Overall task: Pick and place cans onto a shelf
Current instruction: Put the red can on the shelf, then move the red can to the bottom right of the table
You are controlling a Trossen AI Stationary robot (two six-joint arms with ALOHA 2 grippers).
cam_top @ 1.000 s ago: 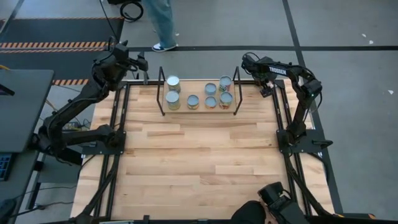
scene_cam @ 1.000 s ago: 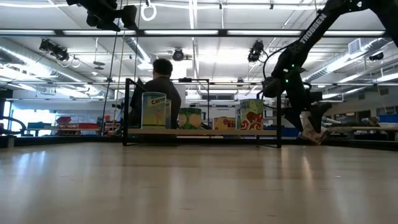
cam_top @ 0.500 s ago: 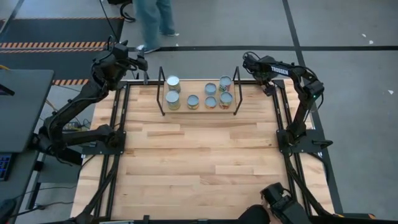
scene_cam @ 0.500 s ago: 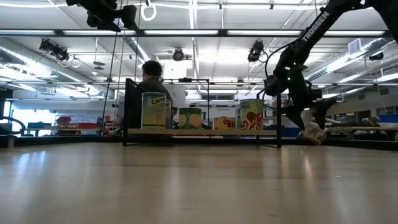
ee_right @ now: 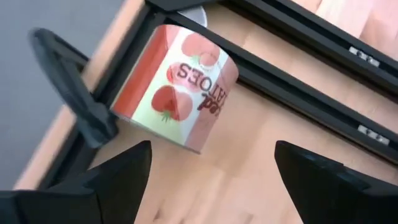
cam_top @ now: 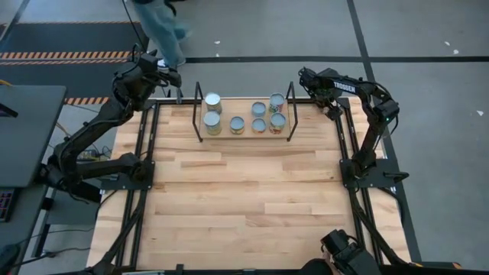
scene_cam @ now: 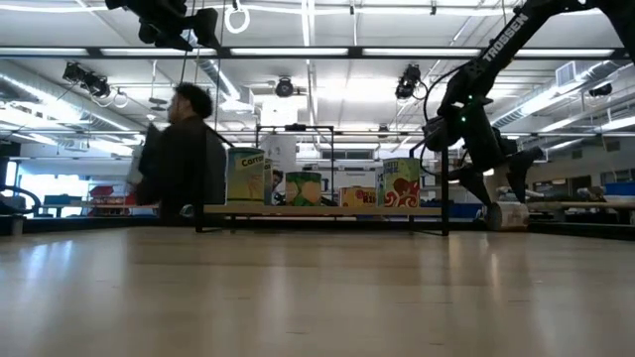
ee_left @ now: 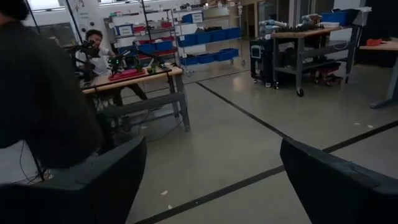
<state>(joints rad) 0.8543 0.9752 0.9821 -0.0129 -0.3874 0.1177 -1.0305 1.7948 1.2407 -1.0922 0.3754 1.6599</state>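
Here, silvery-topped cans (cam_top: 237, 124) on the shelf (cam_top: 201, 130); labels colourful.

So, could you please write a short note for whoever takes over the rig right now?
Left gripper: open, empty, raised off the table's far left corner.
Right gripper: open, empty, just off the shelf's right end, facing a tomato can it is not touching.
Cans: all those in view but that tomato can stand on the shelf.
Done: placing the others, as far as can be seen.
Left: one loose can shows on the table; probably shelve it, then park both arms.
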